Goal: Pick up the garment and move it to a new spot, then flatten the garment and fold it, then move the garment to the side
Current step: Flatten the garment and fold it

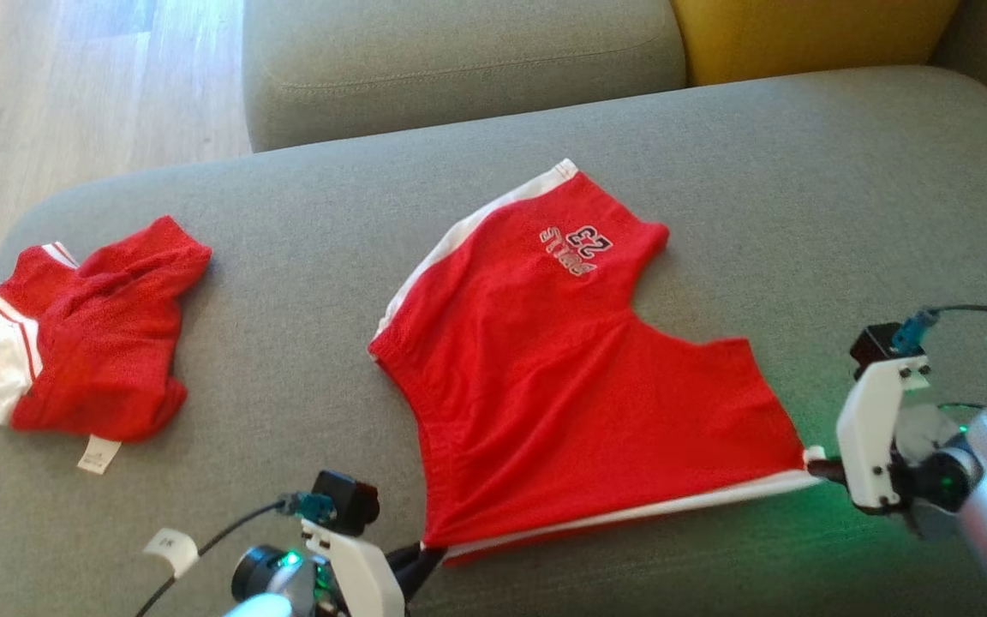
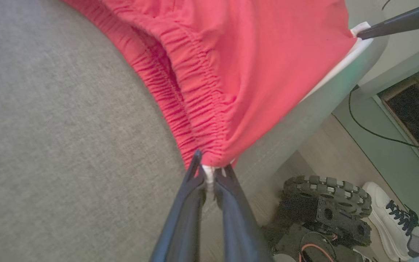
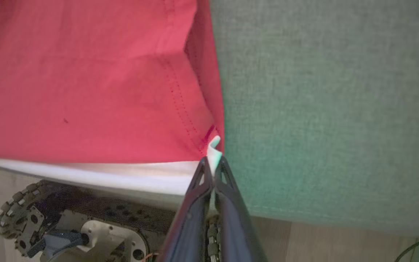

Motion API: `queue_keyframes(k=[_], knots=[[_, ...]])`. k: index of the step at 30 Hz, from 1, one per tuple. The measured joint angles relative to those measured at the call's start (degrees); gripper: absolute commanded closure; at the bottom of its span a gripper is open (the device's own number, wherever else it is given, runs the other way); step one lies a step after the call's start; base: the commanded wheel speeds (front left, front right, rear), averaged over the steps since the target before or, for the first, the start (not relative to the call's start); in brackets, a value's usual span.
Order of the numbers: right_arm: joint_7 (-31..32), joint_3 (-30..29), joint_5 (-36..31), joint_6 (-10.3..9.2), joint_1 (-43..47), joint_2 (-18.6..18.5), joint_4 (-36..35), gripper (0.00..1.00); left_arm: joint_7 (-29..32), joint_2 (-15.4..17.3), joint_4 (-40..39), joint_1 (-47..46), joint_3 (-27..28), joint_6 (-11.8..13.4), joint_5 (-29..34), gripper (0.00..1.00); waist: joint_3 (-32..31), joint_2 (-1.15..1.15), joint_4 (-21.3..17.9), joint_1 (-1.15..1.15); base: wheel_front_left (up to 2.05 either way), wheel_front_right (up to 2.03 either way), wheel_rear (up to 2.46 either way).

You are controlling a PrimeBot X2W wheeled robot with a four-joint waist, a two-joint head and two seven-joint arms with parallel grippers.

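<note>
Grey sofa cushion (image 1: 288, 283) carries the red shorts (image 1: 562, 368), spread flat toward its front edge. At that edge the left gripper (image 1: 427, 555) pinches the gathered waistband corner and the right gripper (image 1: 812, 467) pinches the white-striped hem corner, each with its fingers pressed together on the cloth. The head view adds a crumpled red garment (image 1: 91, 343) at the cushion's left end. The left wrist view adds a person's white shoe (image 2: 387, 211) on the floor below.

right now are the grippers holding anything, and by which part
Both hold the red shorts. The left gripper pinches the waistband corner and the right gripper pinches the leg-hem corner, each at the white side stripe.
</note>
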Motion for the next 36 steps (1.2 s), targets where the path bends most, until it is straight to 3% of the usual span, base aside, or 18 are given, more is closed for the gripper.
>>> queue_keyframes(k=[7,18,27,36], knots=[[3.9,-1.5,2.0,0.0,3.5,-3.8,-9.3,1.0,1.5,1.6,-4.7,2.1,0.0,0.5,-2.2,1.0,0.2,0.0,0.0,0.0,0.0,0.0,0.0],[4.3,-8.0,-1.1,0.0,2.3,-3.3,-17.7,1.0,4.8,3.3,-13.2,1.3,4.4,1.1,-8.2,1.0,2.1,0.0,2.1,0.01,0.0,0.0,0.0],[1.7,-13.0,-7.4,0.0,-8.5,-0.6,-18.1,1.0,8.2,3.5,-18.4,-4.8,9.4,0.7,-15.8,1.0,7.1,0.0,5.1,0.01,0.0,0.0,0.0],[-3.9,-15.1,-13.2,0.0,-20.9,2.7,-12.5,1.0,8.9,1.2,-18.3,-12.3,12.8,0.1,-18.7,1.0,15.1,0.0,9.0,0.02,0.0,0.0,0.0]])
